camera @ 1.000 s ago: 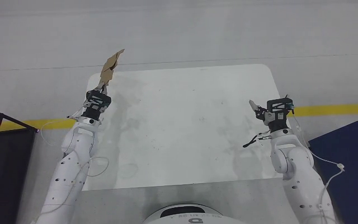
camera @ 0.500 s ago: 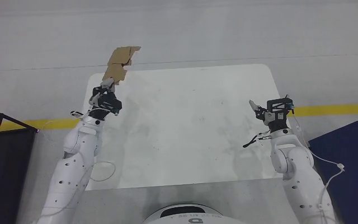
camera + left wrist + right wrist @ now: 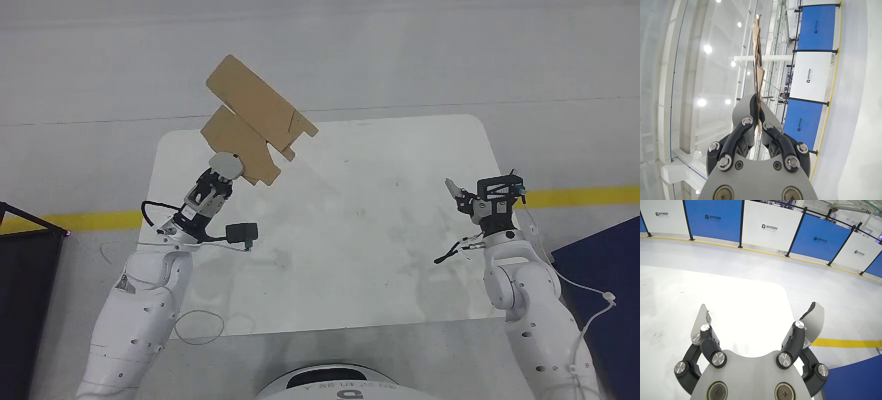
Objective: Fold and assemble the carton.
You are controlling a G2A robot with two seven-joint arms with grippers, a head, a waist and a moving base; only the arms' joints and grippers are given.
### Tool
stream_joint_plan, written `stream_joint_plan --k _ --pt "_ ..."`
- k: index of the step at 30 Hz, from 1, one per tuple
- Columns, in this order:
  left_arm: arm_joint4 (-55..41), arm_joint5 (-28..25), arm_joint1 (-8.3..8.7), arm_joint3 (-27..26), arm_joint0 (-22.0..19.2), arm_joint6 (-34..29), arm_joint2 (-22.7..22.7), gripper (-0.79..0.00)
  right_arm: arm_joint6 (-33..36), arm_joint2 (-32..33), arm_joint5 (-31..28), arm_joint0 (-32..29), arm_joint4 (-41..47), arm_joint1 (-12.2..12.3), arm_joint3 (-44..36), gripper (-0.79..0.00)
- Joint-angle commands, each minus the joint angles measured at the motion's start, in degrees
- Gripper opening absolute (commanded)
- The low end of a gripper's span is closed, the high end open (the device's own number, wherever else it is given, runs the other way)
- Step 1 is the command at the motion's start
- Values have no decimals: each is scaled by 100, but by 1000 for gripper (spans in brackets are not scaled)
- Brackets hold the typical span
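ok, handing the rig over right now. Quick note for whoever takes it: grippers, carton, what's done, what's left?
Left gripper: shut on one edge of the carton, holding it up in the air above the far left corner of the table.
Right gripper: open, holding nothing, at the table's right edge.
Carton: a flat brown blank with no panels folded up, seen edge-on from the left wrist.
Done: the carton is gripped and off the table.
Left: all the folding and assembly. The right gripper probably has to come in for a second hold.
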Motion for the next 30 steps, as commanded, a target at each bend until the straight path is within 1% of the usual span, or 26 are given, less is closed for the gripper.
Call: stream_joint_plan --k 1,4,5,8,10,13,15,17,19,23,30 --pt "1 2 0 0 0 0 0 -785 0 0 0 0 0 0 0 0" --pt "12 -25 -1 -19 -3 -36 0 -785 0 0 0 0 0 0 0 0" --pt "193 5 2 -94 -17 -94 -21 -785 0 0 0 0 0 0 0 0" --pt "930 426 -1 -527 49 -316 -38 -785 0 0 0 0 0 0 0 0" --pt "1289 816 -13 -907 125 -433 -8 -785 0 0 0 0 0 0 0 0" --pt "1797 1381 -18 -1241 198 -586 -135 -785 0 0 0 0 0 0 0 0" --pt "1888 1540 -25 -1406 188 -697 -192 -785 0 0 0 0 0 0 0 0" --pt "2045 1676 -24 -1566 146 -661 -231 -785 0 0 0 0 0 0 0 0" --pt "2162 1723 -23 -1705 122 -562 -197 -785 0 0 0 0 0 0 0 0" --pt "2274 1599 1 -1908 135 -235 -191 -785 0 0 0 0 0 0 0 0" --pt "2274 1599 1 -1908 135 -235 -191 -785 0 0 0 0 0 0 0 0"
